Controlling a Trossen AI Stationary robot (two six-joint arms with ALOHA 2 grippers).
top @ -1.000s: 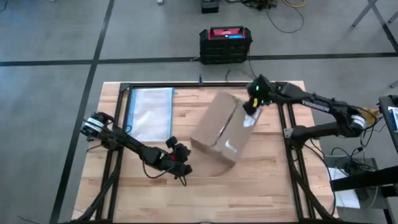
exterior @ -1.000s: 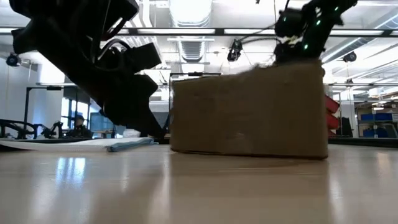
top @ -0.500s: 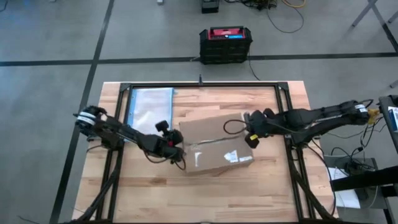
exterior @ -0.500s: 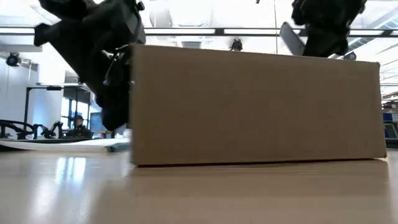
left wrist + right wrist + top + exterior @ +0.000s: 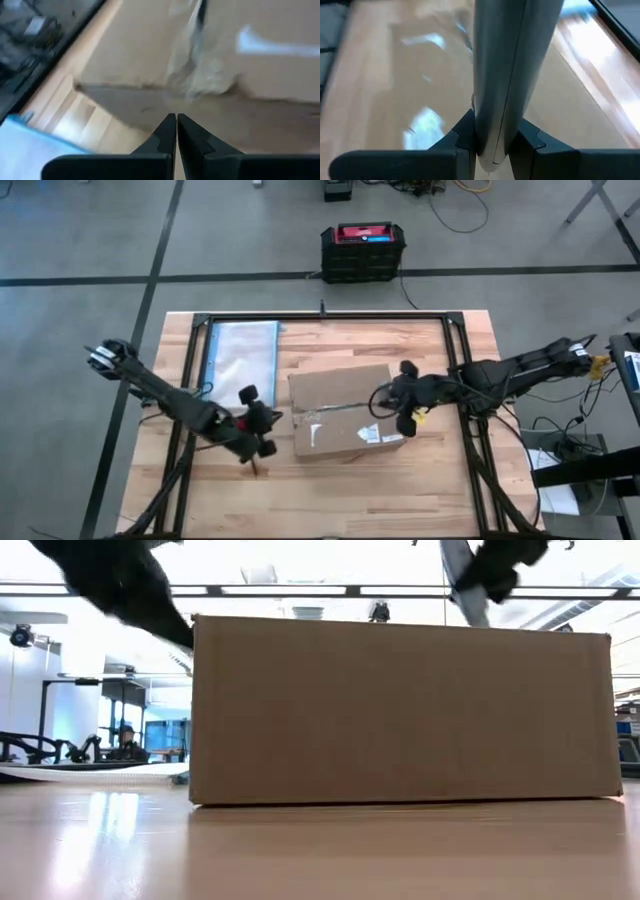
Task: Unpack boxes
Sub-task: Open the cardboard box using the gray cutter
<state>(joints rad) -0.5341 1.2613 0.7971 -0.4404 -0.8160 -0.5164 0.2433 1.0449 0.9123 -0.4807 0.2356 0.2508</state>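
From above, the cardboard box (image 5: 345,412) lay flat on the wooden surface (image 5: 430,490), near its middle, with the taped top facing up and the flaps not yet opened. The left gripper (image 5: 262,432) stood just beside the box's left side, its fingers closed on nothing, probably so that the narrow tip could push or steady the box instead of seizing it. The right gripper (image 5: 405,402) was at the box's right edge and held a long grey tool; I judged it was there to cut or lift the tape. A clear plastic bag (image 5: 243,355) lay behind the left gripper, apart from the box, and a black crate (image 5: 362,250) stood on the floor beyond the surface.

In the low view the box (image 5: 400,712) sat level with its whole bottom edge on the surface, so it looked stable enough for work on the top. The grey tool (image 5: 462,578) showed above its upper right part.

In the left wrist view the closed fingers (image 5: 167,131) pointed at the box's side, near but seemingly not touching.

In the right wrist view the fingers (image 5: 465,132) were clamped on the tool (image 5: 509,70), which pointed over the taped top (image 5: 420,85) of the box
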